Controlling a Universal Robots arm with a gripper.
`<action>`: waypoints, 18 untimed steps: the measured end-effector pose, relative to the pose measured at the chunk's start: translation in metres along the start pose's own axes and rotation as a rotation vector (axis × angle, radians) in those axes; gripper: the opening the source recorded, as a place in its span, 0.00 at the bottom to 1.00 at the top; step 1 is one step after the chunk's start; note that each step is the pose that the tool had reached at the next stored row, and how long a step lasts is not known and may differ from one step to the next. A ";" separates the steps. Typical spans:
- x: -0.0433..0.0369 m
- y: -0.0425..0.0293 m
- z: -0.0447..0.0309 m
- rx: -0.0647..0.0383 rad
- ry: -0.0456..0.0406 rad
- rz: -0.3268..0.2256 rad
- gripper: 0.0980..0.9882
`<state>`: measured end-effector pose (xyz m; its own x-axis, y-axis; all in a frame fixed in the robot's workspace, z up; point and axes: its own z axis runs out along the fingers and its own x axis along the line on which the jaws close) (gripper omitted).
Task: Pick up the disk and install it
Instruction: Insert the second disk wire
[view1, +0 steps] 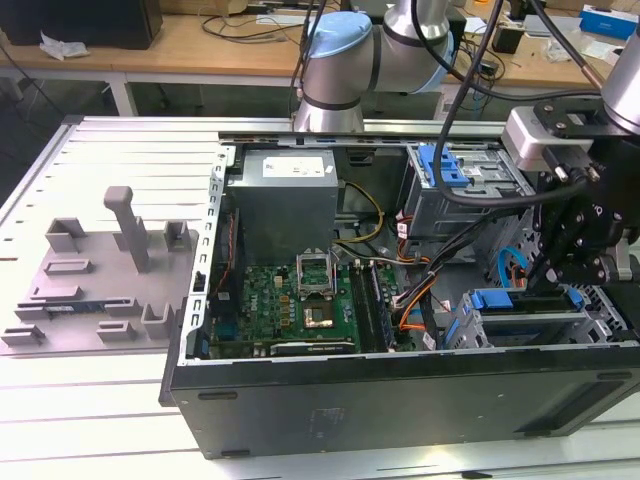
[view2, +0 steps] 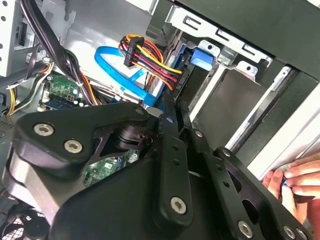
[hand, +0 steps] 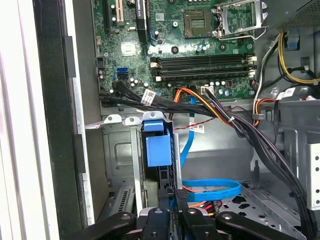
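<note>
Disk (view1: 520, 302) sits on edge in the drive cage (view1: 530, 335), at the corner of the open computer case (view1: 400, 400) on the exterior view's right. Its long axis runs across the exterior view, left to right, level with the table. The blue bracket lies along the upper edge. One blue end tab points toward the motherboard (view1: 290, 300); I see that tab in the first wrist view (hand: 155, 147) (view2: 202, 57), standing just above the cage's metal wall (hand: 117, 150).

Gripper (view1: 562, 272) reaches down into the case from above. In the first wrist view its jaws (hand: 174, 194) are drawn nearly together on the disk's thin upper edge, at the end away from the tab. I log that as a narrow pinch on the disk. The second wrist view (view2: 167, 114) shows the same close-set jaws.

A thin blue flat cable (hand: 210, 186) loops just beside the jaws, on the case floor behind the cage. A bundle of coloured power wires (view2: 150, 55) hangs near it.

The power supply (view1: 285, 200) stands beyond the motherboard. A grey fixture plate (view1: 100, 285) lies on the table, well apart on the exterior view's left.

A person's hand (view2: 295, 180) rests at the case's outer edge in the second wrist view.
</note>
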<state>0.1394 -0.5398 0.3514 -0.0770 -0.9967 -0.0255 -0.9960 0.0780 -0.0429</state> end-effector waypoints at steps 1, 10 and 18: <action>0.0000 -0.0001 0.0001 0.000 0.0001 0.000 0.07; -0.0001 -0.0014 0.0017 0.000 -0.0001 0.000 0.07; 0.0000 -0.0012 0.0058 0.000 -0.0002 -0.004 0.07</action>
<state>0.1409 -0.5398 0.3456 -0.0729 -0.9970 -0.0256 -0.9963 0.0740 -0.0429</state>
